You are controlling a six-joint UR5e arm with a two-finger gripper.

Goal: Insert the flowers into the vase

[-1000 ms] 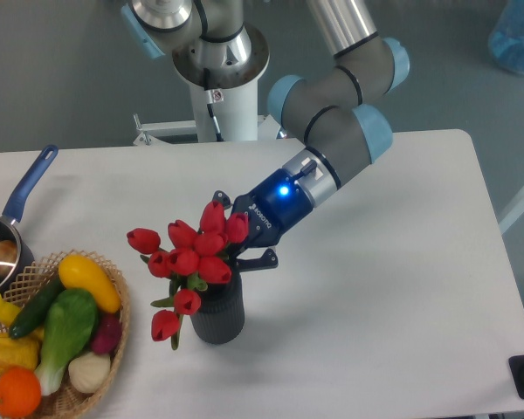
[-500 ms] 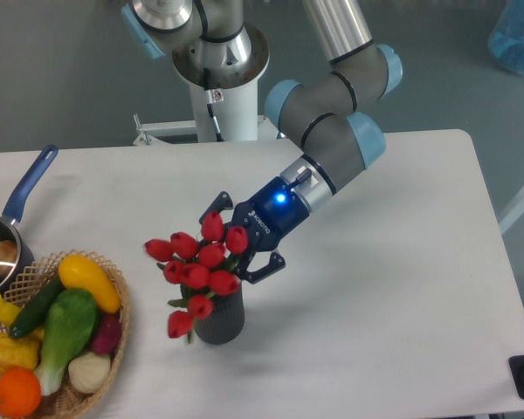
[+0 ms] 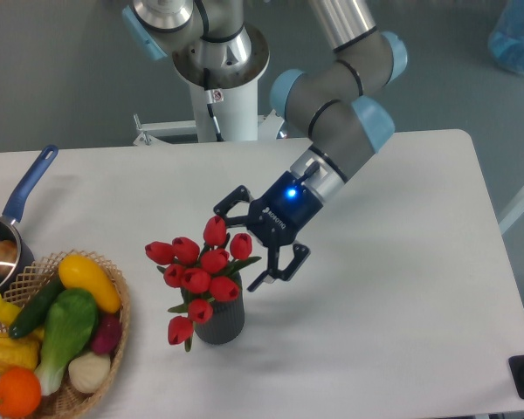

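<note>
The flowers (image 3: pixel 199 272), a bunch of red tulips with green stems, stand in the dark grey ribbed vase (image 3: pixel 220 319) near the table's front, leaning out to the left over its rim. My gripper (image 3: pixel 251 242) hangs just right of the blooms with its two black fingers spread open. Nothing is held between them. One finger (image 3: pixel 231 200) points up-left behind the blooms and the other finger (image 3: pixel 275 271) reaches down beside the vase's mouth, apart from the stems.
A woven basket (image 3: pixel 113 342) of toy vegetables and fruit sits at the front left, close to the vase. A blue-handled saucepan (image 3: pixel 24 190) lies at the left edge. The arm's white base (image 3: pixel 220 105) stands at the back.
The bunch dropped lower into the vase. My fingers spread apart off the stems and the gripper drew back to the right.
</note>
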